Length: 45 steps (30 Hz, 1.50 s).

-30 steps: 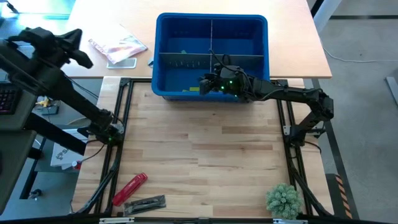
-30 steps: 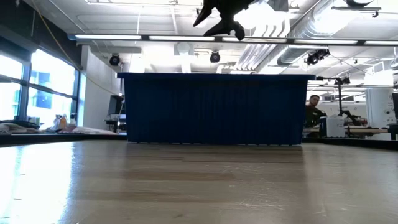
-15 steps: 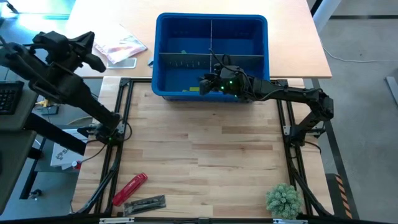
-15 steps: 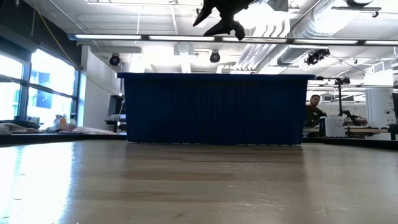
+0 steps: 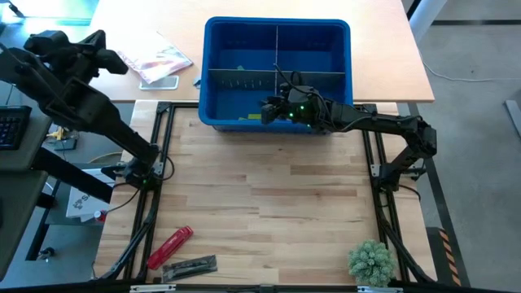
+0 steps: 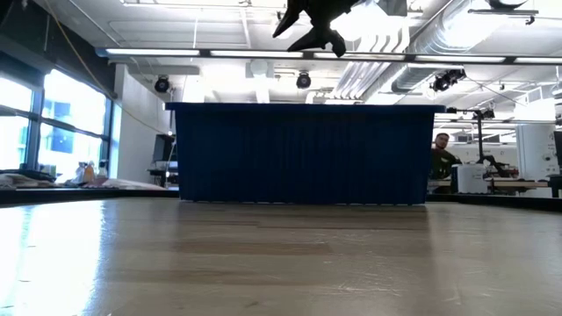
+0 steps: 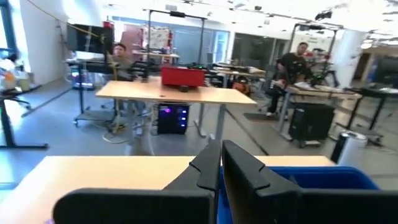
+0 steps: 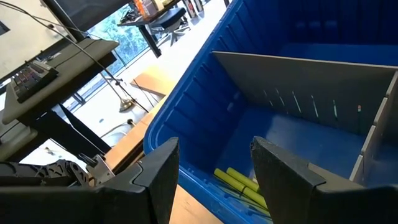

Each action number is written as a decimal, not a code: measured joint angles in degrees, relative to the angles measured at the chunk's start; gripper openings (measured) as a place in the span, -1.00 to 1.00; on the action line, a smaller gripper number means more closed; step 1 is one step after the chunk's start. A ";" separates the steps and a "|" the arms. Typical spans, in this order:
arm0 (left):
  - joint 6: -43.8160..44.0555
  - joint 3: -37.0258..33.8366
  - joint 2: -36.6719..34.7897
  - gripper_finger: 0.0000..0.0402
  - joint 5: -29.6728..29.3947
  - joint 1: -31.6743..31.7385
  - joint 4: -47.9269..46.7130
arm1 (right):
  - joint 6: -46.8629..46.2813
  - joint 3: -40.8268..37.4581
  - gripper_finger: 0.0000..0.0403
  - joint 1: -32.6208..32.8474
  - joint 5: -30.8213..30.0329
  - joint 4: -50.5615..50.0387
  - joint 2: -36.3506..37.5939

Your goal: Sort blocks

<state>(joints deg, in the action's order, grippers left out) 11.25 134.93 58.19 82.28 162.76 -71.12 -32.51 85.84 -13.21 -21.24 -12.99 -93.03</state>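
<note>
The blue bin (image 5: 277,32) stands at the table's far edge, split by grey dividers. Yellow-green blocks (image 8: 239,180) lie on the floor of its near left compartment (image 5: 251,116); a small yellow-green piece (image 5: 240,69) shows in the far left one. My right gripper (image 5: 264,110) hangs over that near left compartment, open, with nothing between its fingers (image 8: 214,149). My left gripper (image 5: 110,59) is raised off the table's left far corner, shut and empty (image 7: 221,158), pointing level toward the bin.
A red cylindrical tool (image 5: 169,247) and a dark grey flat piece (image 5: 190,266) lie near the table's front left. A green plant (image 5: 370,260) sits at the front right. Papers and a phone (image 5: 155,65) lie left of the bin. People sit in the room beyond (image 6: 442,158).
My left arm has swung a little toward the far side beyond the table's left edge, and its wrist has rolled; the gripper has stayed shut. My right gripper has kept still over the bin.
</note>
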 joint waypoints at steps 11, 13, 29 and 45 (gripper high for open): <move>-1.05 0.08 -3.82 -1.00 -8.59 -0.85 6.68 | 0.00 0.01 -0.08 0.00 0.30 -0.12 0.01; 3.37 0.11 -3.99 -1.00 -10.56 -0.60 9.01 | 0.00 0.00 -0.08 0.00 0.36 -0.12 0.00; 13.35 0.03 -4.21 -1.00 -38.30 -15.80 14.34 | 0.00 0.00 -0.08 0.00 0.60 -1.10 0.00; 10.92 0.07 -2.93 -1.00 -61.20 -64.73 26.89 | 0.00 0.02 -0.08 0.00 0.67 -1.25 0.00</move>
<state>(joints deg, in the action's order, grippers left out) 22.17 135.00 55.26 21.08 98.02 -44.23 -32.51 85.86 -13.21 -20.58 -14.24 -93.03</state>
